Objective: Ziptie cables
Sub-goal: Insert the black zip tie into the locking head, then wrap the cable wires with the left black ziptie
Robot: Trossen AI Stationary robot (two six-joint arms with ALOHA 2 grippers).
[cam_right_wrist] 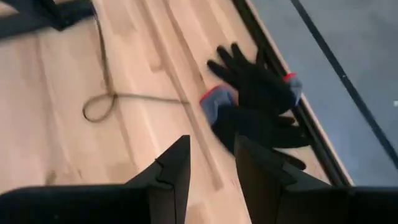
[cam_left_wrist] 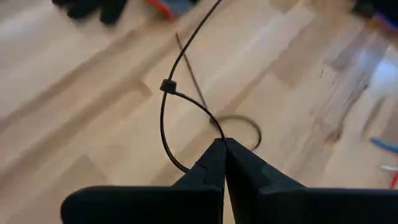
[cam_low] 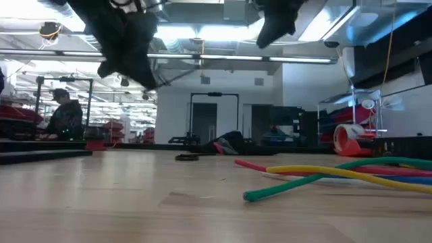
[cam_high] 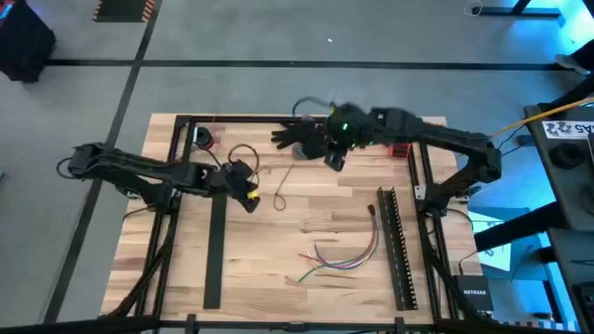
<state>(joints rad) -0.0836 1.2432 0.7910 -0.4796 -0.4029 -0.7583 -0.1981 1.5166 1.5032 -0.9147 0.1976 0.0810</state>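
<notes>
Table edge, cables [cam_low: 351, 177] cut off

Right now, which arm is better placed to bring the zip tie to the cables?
The left. Its gripper is shut on the looped black zip tie. The right gripper hangs open and empty over the black gloves, far from the cables.

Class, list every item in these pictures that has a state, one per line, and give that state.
Left gripper: shut on the black ziptie.
Ziptie: looped, held above the table.
Right gripper: open, empty, above the gloves.
Gloves: lying flat at the table's far edge.
Cables: loose on the table, not bundled.
</notes>
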